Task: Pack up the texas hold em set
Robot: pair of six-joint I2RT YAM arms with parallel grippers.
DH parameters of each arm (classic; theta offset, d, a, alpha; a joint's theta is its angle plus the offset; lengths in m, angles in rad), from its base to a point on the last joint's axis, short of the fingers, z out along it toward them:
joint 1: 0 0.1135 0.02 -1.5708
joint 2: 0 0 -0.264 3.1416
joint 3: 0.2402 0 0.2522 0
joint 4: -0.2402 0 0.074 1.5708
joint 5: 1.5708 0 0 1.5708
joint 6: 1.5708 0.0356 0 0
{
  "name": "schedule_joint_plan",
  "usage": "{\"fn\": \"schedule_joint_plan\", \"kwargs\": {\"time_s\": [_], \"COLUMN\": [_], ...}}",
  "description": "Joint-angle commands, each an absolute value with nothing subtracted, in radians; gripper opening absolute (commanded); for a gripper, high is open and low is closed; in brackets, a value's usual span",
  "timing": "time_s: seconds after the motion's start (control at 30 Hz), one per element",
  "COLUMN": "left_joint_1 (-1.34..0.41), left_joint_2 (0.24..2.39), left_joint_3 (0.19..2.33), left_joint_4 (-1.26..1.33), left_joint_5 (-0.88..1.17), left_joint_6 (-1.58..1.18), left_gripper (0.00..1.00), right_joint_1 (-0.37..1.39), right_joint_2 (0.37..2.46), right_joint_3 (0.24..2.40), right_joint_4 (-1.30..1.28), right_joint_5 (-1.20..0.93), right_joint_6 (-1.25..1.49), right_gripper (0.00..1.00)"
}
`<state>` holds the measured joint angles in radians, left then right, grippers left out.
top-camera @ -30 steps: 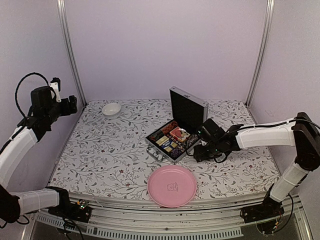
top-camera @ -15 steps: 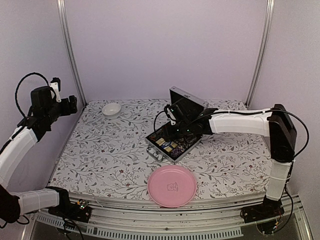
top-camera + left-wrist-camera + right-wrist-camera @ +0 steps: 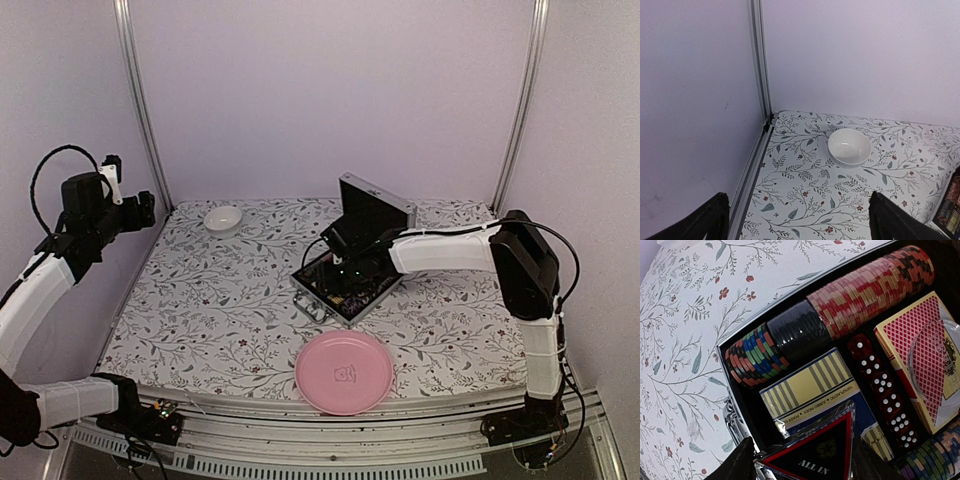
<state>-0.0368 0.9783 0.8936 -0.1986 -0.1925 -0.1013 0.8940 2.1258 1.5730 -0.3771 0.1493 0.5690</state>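
Observation:
The silver case (image 3: pixel 318 300) of the texas hold em set lies open mid-table, its lid (image 3: pixel 378 215) upright. My right gripper (image 3: pixel 340 250) hovers over the case. In the right wrist view this gripper (image 3: pixel 802 465) is shut on a clear triangular "ALL IN" marker (image 3: pixel 817 455), above a blue and yellow card deck (image 3: pixel 807 387). Around it lie a row of chips (image 3: pixel 840 305), red dice (image 3: pixel 882 390), a red-backed deck (image 3: pixel 912 335) and a clear round button (image 3: pixel 940 362). My left gripper (image 3: pixel 140 210) is raised at the far left, open and holding nothing (image 3: pixel 797 222).
A pink round plate (image 3: pixel 344 372) sits near the front edge, just before the case. A small white bowl (image 3: pixel 223 218) stands at the back left, ahead of my left gripper (image 3: pixel 849 146). A metal frame post (image 3: pixel 760 65) runs up the back left corner.
My right arm has swung from the table right of the case to left and back, over the open case. The left arm has not moved.

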Motion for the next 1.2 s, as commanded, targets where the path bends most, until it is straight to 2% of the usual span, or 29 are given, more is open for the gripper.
{"fn": "schedule_joint_plan", "kwargs": {"time_s": [0.0,0.57,1.03,1.17], "left_joint_1": [-0.029,-0.028,-0.029,-0.029], "left_joint_2": [0.972,0.973,0.973,0.971], "left_joint_3": [0.895,0.895,0.896,0.896], "left_joint_4": [-0.187,-0.188,-0.188,-0.189], "left_joint_5": [-0.186,-0.19,-0.19,-0.19], "left_joint_6": [-0.102,-0.1,-0.1,-0.099], "left_gripper": [0.97,0.97,0.97,0.97], "right_joint_1": [0.892,0.892,0.892,0.891], "right_joint_2": [2.165,2.236,2.229,2.23], "right_joint_3": [1.61,1.649,1.653,1.655], "right_joint_4": [-0.373,-0.368,-0.367,-0.367], "right_joint_5": [0.14,0.142,0.171,0.173], "right_joint_6": [0.656,0.706,0.703,0.703], "right_gripper": [0.47,0.51,0.72,0.74]}}
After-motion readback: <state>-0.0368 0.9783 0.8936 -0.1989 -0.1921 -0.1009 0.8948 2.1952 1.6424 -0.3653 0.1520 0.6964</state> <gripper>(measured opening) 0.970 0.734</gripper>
